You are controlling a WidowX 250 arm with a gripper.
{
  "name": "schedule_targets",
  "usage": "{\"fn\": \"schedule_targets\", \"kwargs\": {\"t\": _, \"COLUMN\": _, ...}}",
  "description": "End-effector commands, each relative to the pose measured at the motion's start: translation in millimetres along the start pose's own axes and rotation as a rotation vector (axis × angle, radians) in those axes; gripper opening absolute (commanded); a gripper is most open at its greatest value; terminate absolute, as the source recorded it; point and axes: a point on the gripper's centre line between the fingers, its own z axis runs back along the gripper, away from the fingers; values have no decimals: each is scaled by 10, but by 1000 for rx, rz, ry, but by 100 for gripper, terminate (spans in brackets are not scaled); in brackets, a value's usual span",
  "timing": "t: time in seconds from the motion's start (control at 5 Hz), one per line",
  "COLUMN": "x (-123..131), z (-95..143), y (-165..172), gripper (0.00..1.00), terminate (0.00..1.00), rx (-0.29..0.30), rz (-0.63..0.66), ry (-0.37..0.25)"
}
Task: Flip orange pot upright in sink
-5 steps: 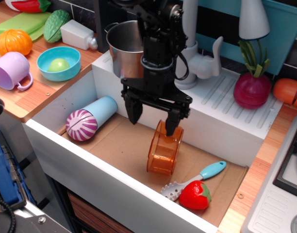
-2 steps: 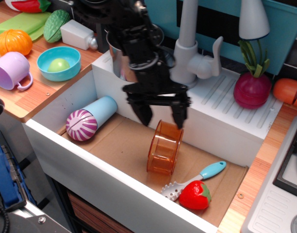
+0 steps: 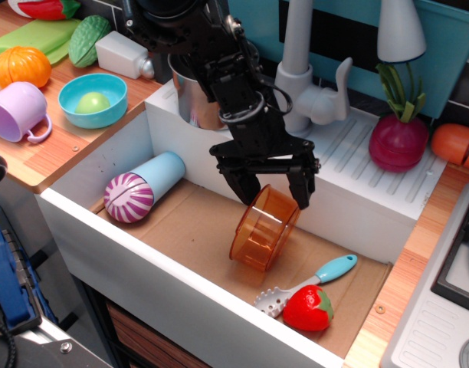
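Note:
The orange pot (image 3: 262, 230) is translucent and lies tilted on its side on the brown floor of the white sink (image 3: 96, 230), near the back wall. Its upper end points up and right. My gripper (image 3: 274, 198) hangs right over that upper end with its jaws spread wide. One fingertip (image 3: 247, 193) is at the pot's left edge and the other at its right edge, touching or nearly touching. The pot's lower end rests on the floor.
In the sink lie a purple-capped blue cylinder (image 3: 141, 186), a spatula with a blue handle (image 3: 315, 277) and a strawberry (image 3: 307, 307). A steel pot (image 3: 190, 77) and the grey faucet (image 3: 303, 69) stand behind. The counter on the left holds a blue bowl (image 3: 93, 100), a lilac cup and a pumpkin.
My gripper moved right and down, and its fingers now straddle the pot's upper end. The pot has tilted, with its upper end shifted to the right.

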Motion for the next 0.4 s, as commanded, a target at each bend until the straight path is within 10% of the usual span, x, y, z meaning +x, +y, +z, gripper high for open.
{"fn": "schedule_targets", "kwargs": {"t": 0.0, "x": -19, "z": 30, "y": -86, "gripper": 100, "terminate": 0, "rx": 9, "rz": -2, "ry": -39}}
{"fn": "schedule_targets", "kwargs": {"t": 0.2, "x": -54, "z": -28, "y": -140, "gripper": 0, "terminate": 0, "rx": 34, "rz": 2, "ry": -48}}
